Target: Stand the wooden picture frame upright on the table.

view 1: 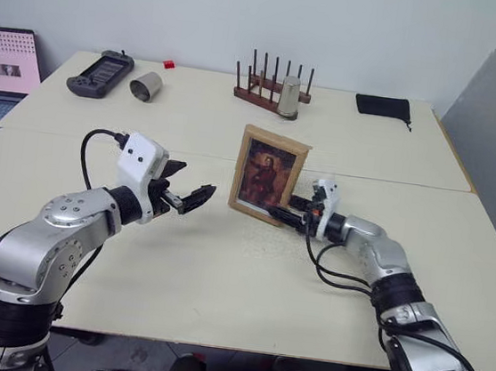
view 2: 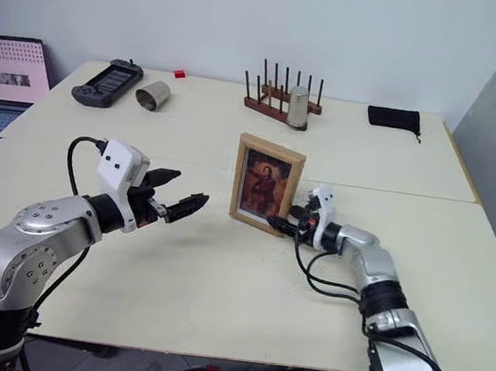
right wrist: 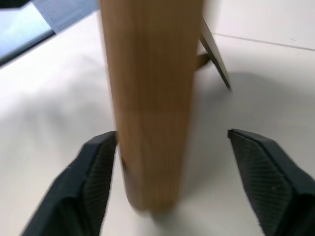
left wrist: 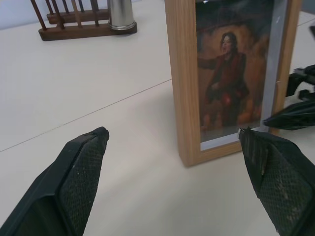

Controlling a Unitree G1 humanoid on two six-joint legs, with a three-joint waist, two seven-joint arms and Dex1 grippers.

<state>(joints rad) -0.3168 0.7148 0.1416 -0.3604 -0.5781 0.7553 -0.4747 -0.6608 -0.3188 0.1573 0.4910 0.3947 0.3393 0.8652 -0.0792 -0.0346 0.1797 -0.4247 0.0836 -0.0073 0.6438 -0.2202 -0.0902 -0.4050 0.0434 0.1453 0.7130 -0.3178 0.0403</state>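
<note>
The wooden picture frame (view 1: 268, 174) stands upright near the middle of the worktop (view 1: 220, 272), portrait facing the robot, its foot on the surface just this side of the seam. From the right wrist view its easel stand (right wrist: 215, 55) is splayed out behind and seems to carry the lean.

The right gripper (view 1: 297, 212) sits at the frame's lower right corner, spread wide with the frame's edge between its fingers; one finger (right wrist: 96, 167) looks to be touching or nearly touching the wood, so nothing is clamped. The left gripper (view 1: 191, 199) hovers just beside the frame's left side, also spread wide and empty.

The risk, as I judge it, lies in the retreat: if the right gripper drags sideways or lifts crookedly, that near finger could catch the edge and topple the frame or slide the stand shut. A bump from the left gripper would do the same
</note>
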